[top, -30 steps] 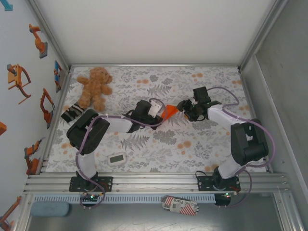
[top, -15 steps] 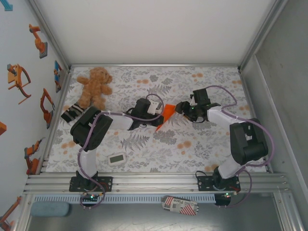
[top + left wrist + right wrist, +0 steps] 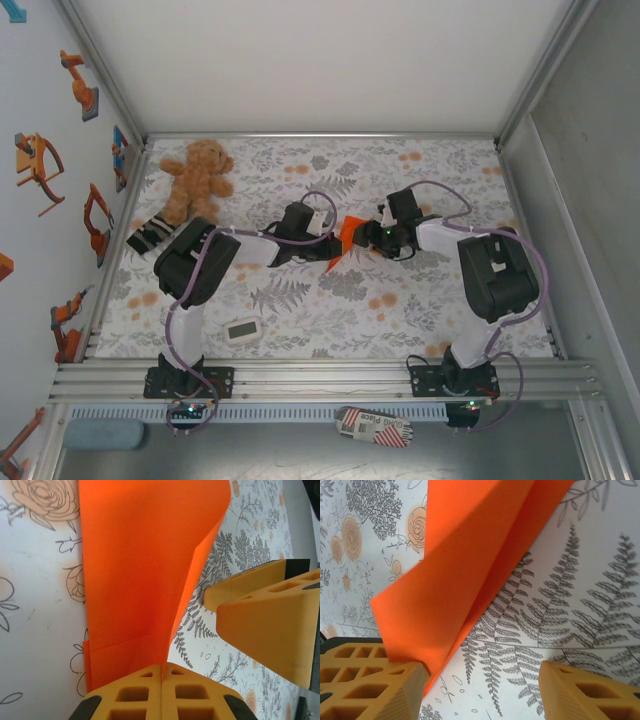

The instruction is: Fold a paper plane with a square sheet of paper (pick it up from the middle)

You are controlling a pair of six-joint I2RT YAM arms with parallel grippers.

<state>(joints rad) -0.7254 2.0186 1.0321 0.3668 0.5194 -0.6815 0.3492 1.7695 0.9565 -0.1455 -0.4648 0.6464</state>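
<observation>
The square sheet of paper point(image 3: 346, 240) is bright orange and folded into a pointed, creased wedge like a paper plane, near the table's middle. My left gripper point(image 3: 327, 244) is shut on its left edge. In the left wrist view the paper point(image 3: 140, 565) rises from the pinched fingertips point(image 3: 163, 672), one flap lifted off the cloth. My right gripper point(image 3: 373, 235) is just right of the paper, open. In the right wrist view its left finger point(image 3: 370, 685) touches the paper's point(image 3: 470, 565) lower corner and its right finger point(image 3: 590, 692) stands apart over bare cloth.
A brown teddy bear point(image 3: 198, 180) lies at the back left, with a black-and-white striped object point(image 3: 150, 232) beside it. A small white timer point(image 3: 242, 329) sits at the front left. Enclosure walls ring the flowered tablecloth point(image 3: 420, 300), and a metal rail point(image 3: 320, 380) runs along the front.
My right gripper has moved left up to the paper and opened slightly wider. The left gripper kept its hold and the paper stayed nearly in place.
</observation>
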